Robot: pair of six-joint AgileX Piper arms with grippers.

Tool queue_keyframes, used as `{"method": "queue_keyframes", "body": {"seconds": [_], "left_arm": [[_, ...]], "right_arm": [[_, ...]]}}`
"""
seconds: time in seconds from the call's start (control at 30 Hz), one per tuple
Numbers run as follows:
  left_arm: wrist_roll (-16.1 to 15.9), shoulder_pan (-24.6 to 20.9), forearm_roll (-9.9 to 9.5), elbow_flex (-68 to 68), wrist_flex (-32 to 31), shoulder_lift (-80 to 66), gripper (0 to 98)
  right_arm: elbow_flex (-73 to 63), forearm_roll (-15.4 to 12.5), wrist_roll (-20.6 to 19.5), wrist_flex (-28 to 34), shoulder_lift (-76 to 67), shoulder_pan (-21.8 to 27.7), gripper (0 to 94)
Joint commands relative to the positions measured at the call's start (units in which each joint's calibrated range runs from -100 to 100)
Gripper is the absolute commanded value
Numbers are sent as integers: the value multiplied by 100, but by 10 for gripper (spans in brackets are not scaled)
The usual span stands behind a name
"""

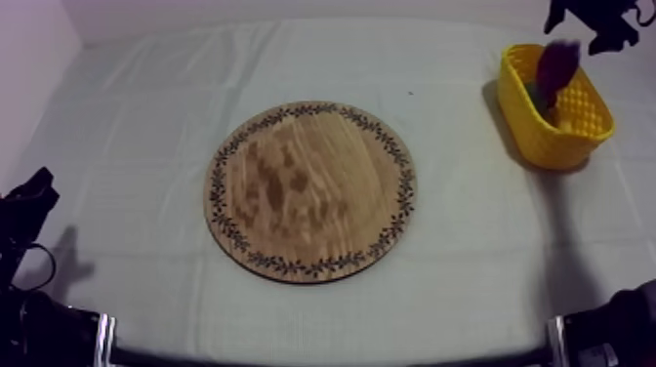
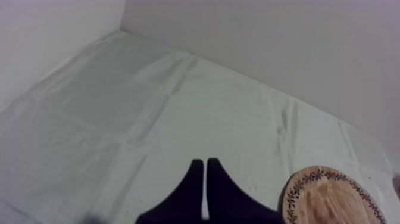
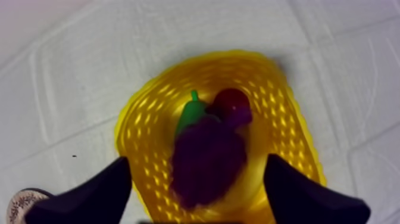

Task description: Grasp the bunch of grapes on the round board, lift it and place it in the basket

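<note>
The purple bunch of grapes (image 1: pixel 556 66) is blurred in the air just over the yellow basket (image 1: pixel 558 139) at the table's right. My right gripper (image 1: pixel 595 20) hangs above it. In the right wrist view its fingers (image 3: pixel 95 193) stand wide apart and open; the grapes (image 3: pixel 208 162) are loose below them, inside the basket's rim (image 3: pixel 136 122), over a green fruit (image 3: pixel 190 114) and a small red fruit (image 3: pixel 233 106). The round wooden board (image 1: pixel 310 190) lies bare at the table's centre. My left gripper (image 2: pixel 205 165) is shut, low at the left (image 1: pixel 29 200).
The basket stands close to the table's right edge. A wall runs along the far side and the left side of the cloth. The board's rim (image 2: pixel 300 182) lies well to the right of my left gripper.
</note>
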Motion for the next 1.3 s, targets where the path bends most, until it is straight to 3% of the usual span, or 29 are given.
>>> {"method": "queue_keyframes", "body": {"seconds": [0.0,0.13,0.43,0.73,0.93,1.07,1.27], "left_arm": [[-2,0,2,3,1,0,0],[1,0,2,3,1,0,0],[3,0,2,3,1,0,0],[3,0,2,3,1,0,0],[3,0,2,3,1,0,0],[3,0,2,3,1,0,0],[0,0,2,3,1,0,0]], "right_arm": [[21,-4,21,50,-81,17,714],[114,-39,93,97,-428,39,726],[739,-179,188,158,-2177,-230,634],[2220,-256,230,-375,-4481,-739,367],[3421,-370,380,-821,-5851,-815,158],[4340,-450,443,-1124,-6538,-813,91],[6090,-612,634,-2321,-7529,-681,23]]}}
